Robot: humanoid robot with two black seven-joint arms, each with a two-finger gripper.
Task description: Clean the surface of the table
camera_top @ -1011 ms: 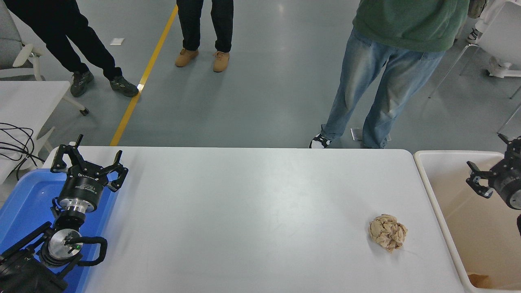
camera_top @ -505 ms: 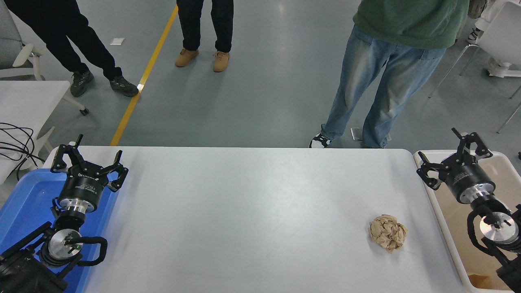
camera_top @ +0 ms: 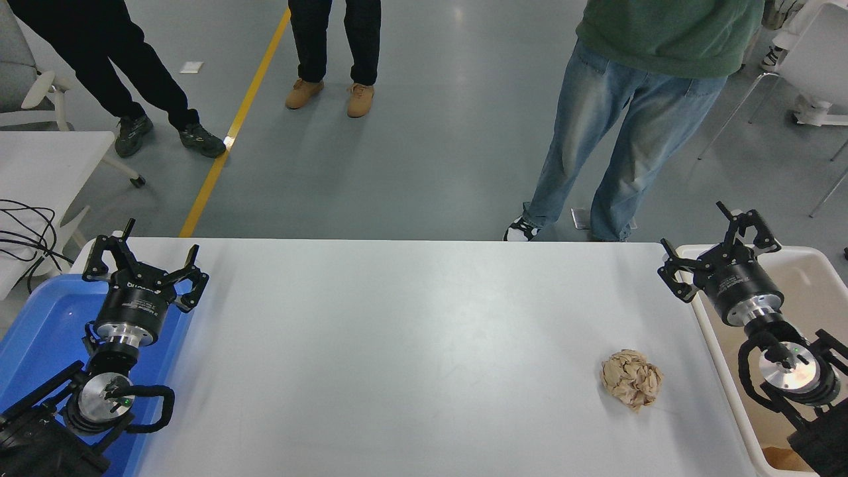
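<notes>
Table surface (camera_top: 411,344): white top filling the middle of the view; one crumpled brown paper ball (camera_top: 631,379) lies near its right end. Step in hand, as judged: approach to the ball; next move calls for reaching left and down over it. Right gripper (camera_top: 717,250): fingers spread, empty, raised above the white bin (camera_top: 729,397) edge. Left gripper (camera_top: 144,264): fingers spread, parked over the blue tray (camera_top: 40,331)

A crumpled paper ball (camera_top: 631,378) lies on the counter (camera_top: 397,344), nearer the camera than the right gripper (camera_top: 717,248) and left of its fingers (camera_top: 672,278), which hang over a bin (camera_top: 712,331). The left gripper (camera_top: 144,255) sits far left over a tray (camera_top: 40,331).
</notes>
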